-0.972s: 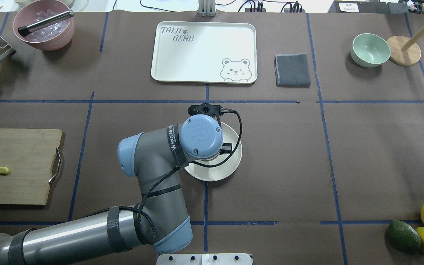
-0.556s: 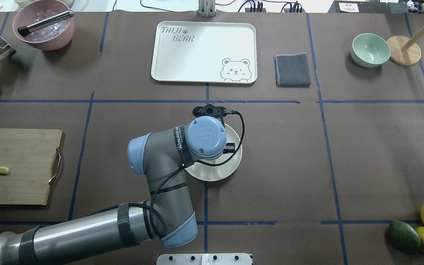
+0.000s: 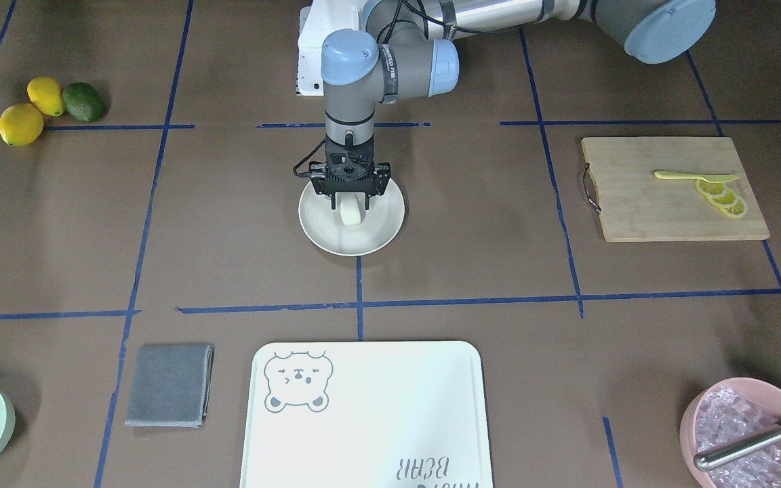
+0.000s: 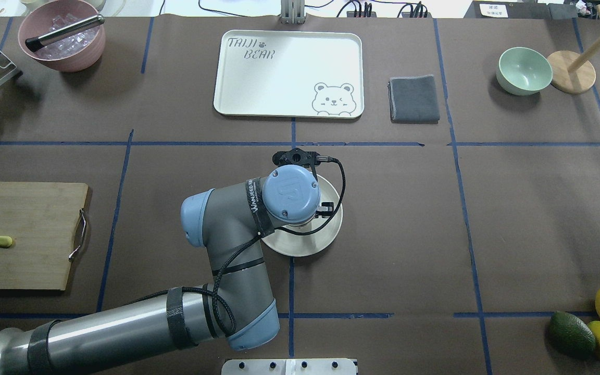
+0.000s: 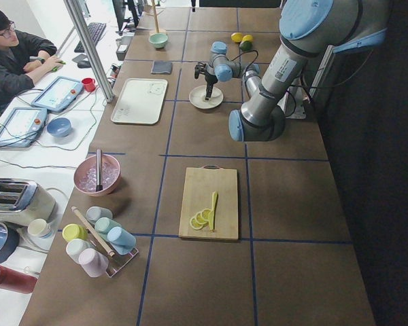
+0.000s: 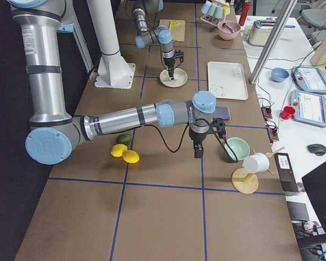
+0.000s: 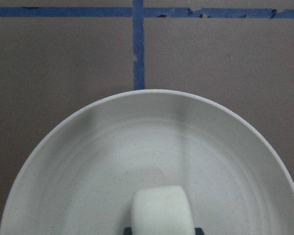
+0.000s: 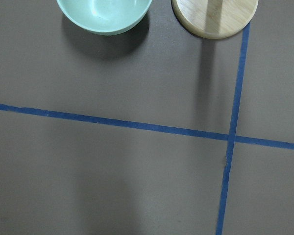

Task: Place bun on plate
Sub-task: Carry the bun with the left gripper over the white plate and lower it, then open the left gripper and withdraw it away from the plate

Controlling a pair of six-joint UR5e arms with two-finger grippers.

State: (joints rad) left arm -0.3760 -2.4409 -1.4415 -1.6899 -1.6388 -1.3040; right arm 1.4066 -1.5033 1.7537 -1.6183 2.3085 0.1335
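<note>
Two fingers (image 3: 331, 198) of the left gripper (image 3: 350, 203) stand open, clear of the sides of the bun (image 3: 350, 213) in the front-facing view. They have let go of it, and it shows against the middle of the plate (image 3: 382, 227) — whether its base touches the plate we cannot tell. From the left wrist camera the bun (image 7: 162, 210) is cut off by the bottom edge, and only dark slivers show beside it. In the overhead view we lose the bun and most of the gripper: the blue wrist cap (image 4: 290, 194) covers them and the upper left part of the plate (image 4: 326, 235). The right gripper (image 6: 198, 151) shows clearly only in the right side view, hanging just beside the pale green bowl (image 6: 237, 148). Its own camera catches no fingers, so we cannot tell how they stand. Against the overhead picture of a second ago, the wrist cap sits a little further right over the plate — since 0.6 s ago it has hardly shifted.
</note>
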